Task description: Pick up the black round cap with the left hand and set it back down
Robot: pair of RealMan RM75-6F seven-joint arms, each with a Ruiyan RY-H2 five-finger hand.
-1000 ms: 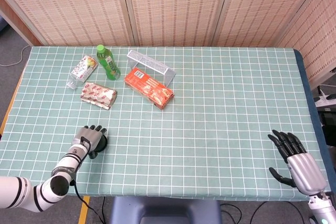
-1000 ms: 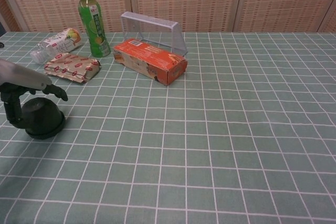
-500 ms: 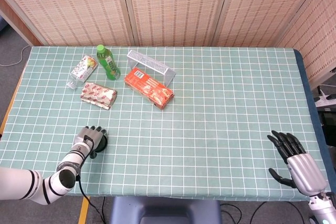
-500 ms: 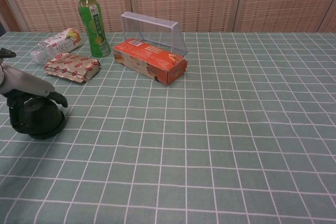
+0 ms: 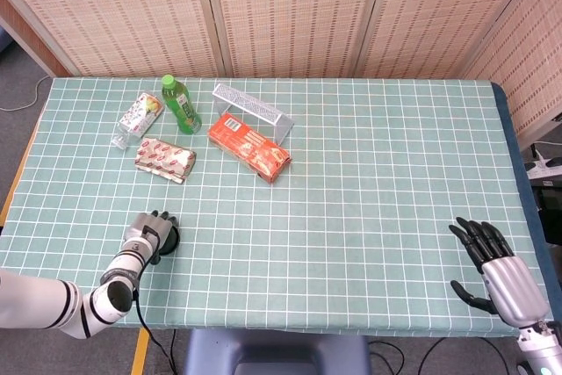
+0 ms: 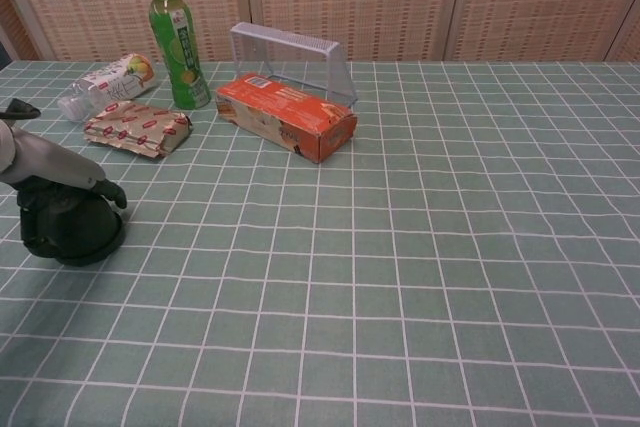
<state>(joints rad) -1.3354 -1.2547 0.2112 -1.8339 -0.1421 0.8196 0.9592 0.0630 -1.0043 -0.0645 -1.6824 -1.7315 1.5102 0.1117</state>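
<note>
The black round cap stands on the green checked tablecloth near the front left edge. My left hand lies over it, dark fingers still spread, not yet gripping it. From the head view the left hand covers most of the cap. The cap's base appears to touch the cloth. My right hand hovers at the front right corner, fingers spread, holding nothing; the chest view does not show it.
At the back left stand a green bottle, a lying clear bottle, a red-and-white packet, an orange box and a clear rack. The table's front edge runs close to the left hand.
The left hand has settled lower around the cap with its fingers still open; hand and cap shifted slightly left. The right hand has barely moved.
</note>
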